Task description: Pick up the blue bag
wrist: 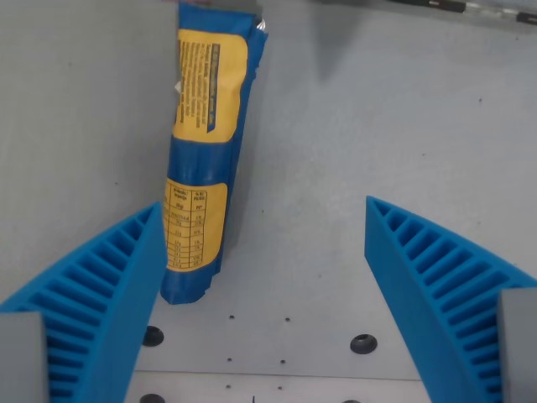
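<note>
the blue bag (204,164) lies flat on the grey table (377,126), long and narrow, running from the top centre-left of the frame down to the lower left-centre, a bit tilted. its lower end is near the inner edge of the left blue finger (101,294); touching or only just beside, i cannot tell.

the gripper (264,210) is spread wide and holds nothing. the 2 ribbed blue fingers come in from the lower left and lower right corners, w/ the right finger (436,285) well apart from the bag. so the bag is not centred in the gap, it sits at the left side of it. i judge this is an approach pose: the jaws are wide so they can pass on both sides of the bag, but the gripper prob. needs a shift toward the frame's left before closing, otherwise the left finger may land on the bag and not beside it.

labels: 2 yellow panels on the blue wrap. the upper one has small dark text, too blurred to read. the lower one looks like a table w/ rows, maybe nutrition info, also not readable. no brand name visible.

some small screw holes (362,342) are in the table at the bottom of the frame.
</note>
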Action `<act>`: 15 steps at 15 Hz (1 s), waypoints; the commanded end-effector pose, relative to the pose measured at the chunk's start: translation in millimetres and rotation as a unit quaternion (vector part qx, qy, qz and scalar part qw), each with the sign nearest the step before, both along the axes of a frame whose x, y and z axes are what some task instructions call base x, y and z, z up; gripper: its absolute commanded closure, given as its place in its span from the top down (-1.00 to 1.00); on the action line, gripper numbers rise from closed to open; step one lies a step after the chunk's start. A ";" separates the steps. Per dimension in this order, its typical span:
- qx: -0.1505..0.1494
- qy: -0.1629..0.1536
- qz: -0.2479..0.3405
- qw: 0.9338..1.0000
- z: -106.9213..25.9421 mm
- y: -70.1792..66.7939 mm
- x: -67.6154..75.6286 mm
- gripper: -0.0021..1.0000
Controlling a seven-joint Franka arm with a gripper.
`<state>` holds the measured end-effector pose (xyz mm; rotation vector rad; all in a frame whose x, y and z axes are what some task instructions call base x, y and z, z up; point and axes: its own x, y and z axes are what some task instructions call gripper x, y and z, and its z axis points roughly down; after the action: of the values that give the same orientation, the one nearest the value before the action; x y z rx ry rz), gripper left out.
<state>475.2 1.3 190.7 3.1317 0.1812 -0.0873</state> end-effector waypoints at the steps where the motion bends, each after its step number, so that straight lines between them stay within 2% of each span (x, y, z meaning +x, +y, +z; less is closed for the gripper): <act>1: 0.007 -0.035 0.012 0.999 11.1 0.6 -7.5 -1.00; 15: 0.007 -0.035 0.012 0.999 34.4 0.2 -8.8 -1.00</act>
<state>476.0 0.7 216.9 3.1263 0.1804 -0.0442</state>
